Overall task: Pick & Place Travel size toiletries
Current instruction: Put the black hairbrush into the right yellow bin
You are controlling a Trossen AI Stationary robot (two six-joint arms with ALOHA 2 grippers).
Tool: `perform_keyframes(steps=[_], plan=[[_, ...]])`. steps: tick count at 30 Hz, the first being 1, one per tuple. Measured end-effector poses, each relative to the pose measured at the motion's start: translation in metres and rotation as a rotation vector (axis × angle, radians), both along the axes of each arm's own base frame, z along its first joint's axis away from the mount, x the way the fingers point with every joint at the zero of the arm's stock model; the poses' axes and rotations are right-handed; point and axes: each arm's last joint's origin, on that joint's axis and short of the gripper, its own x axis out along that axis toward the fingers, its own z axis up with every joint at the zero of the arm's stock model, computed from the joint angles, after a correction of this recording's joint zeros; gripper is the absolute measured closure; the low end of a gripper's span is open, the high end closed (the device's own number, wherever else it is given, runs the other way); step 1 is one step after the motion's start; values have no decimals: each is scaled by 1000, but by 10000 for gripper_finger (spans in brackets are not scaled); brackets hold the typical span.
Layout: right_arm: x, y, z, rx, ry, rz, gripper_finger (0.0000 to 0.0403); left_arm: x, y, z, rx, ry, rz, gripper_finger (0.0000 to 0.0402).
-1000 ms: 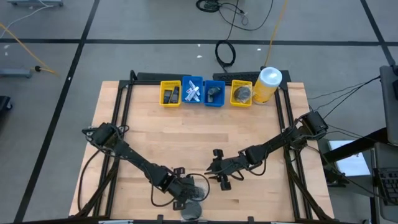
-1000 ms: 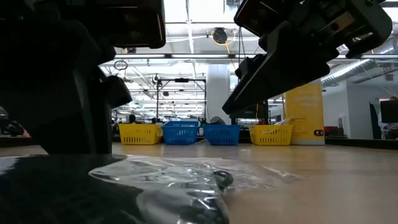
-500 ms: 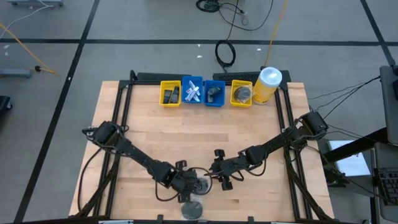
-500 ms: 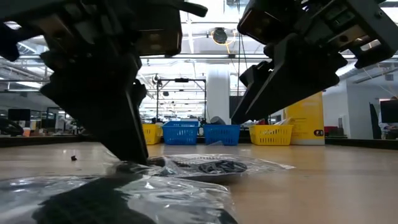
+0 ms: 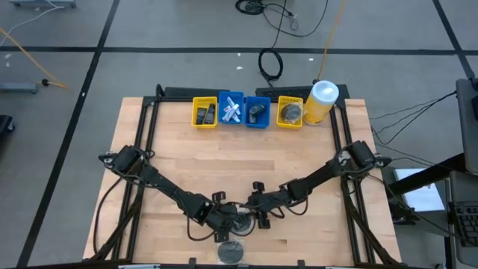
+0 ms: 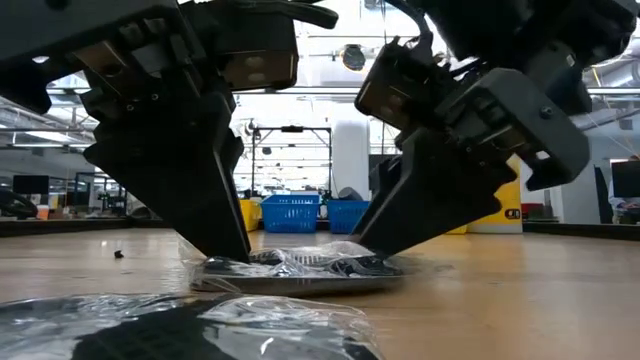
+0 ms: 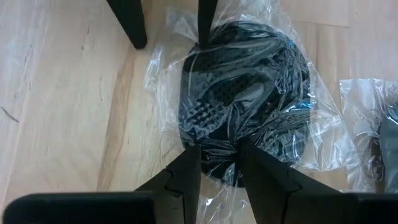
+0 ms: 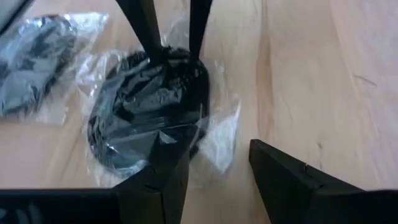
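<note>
A dark grey round mesh puff (image 5: 240, 223) sealed in a clear plastic bag lies flat on the table near its near edge, between my two grippers. It also shows in the left wrist view (image 7: 249, 93), the right wrist view (image 8: 143, 106) and the low view (image 6: 300, 268). My left gripper (image 5: 226, 219) is part open at the puff's left side. My right gripper (image 5: 256, 213) is open at its right side. A second bagged puff (image 5: 230, 252) lies at the near edge. My left gripper (image 7: 217, 155) has its two parted fingers down at the bagged puff's edge (image 7: 219, 146), slanting down from the table's left. The puff stays flat on the wood. My right gripper (image 8: 216, 149) has one fingertip (image 7: 203, 34) down on the puff's opposite edge (image 7: 208, 53), slanting down from the right. Its other finger (image 7: 132, 28) stands on bare wood beside the bag.
Along the far edge stand a yellow bin (image 5: 204, 112), two blue bins (image 5: 230, 110) (image 5: 257, 112) and another yellow bin (image 5: 290, 113), with toiletries in them. A big yellow canister (image 5: 321, 101) with a white lid stands to their right. Bare wood lies between bins and grippers.
My left gripper has drawn back a little from the near edge and set its fingers on the puff's left edge. My right gripper has moved down, and now has one finger on the puff's right edge. The puff stays on the table.
</note>
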Motion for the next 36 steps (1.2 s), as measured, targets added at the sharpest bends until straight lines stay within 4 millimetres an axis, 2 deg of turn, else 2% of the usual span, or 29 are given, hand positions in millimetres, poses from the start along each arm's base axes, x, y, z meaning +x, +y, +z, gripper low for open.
perform_keyframes(steps=[4, 7, 10, 15, 19, 23, 28, 36], plan=[[2, 1, -1, 20, -18, 16, 239, 0, 0, 0, 6, -5, -4, 289], [1, 0, -1, 14, -3, 14, 254, 1, 0, 0, 8, -6, -7, 289], [0, -1, -1, 11, 7, 14, 295, 1, 0, 0, 11, -11, -5, 289], [-1, -1, -2, -3, 20, 24, 390, 1, 1, 0, 15, -13, -3, 289], [-1, -1, -2, 13, 27, 44, 399, 1, 1, 0, 17, -13, -5, 289], [-3, -1, 6, 22, 24, 70, 402, 0, 4, 6, 25, -21, 3, 289], [-9, -4, 29, -42, 6, 44, 402, -6, 9, 23, 77, -39, 30, 289], [-24, -16, 56, -174, 43, -56, 403, -14, 16, 49, 135, -88, 65, 289]])
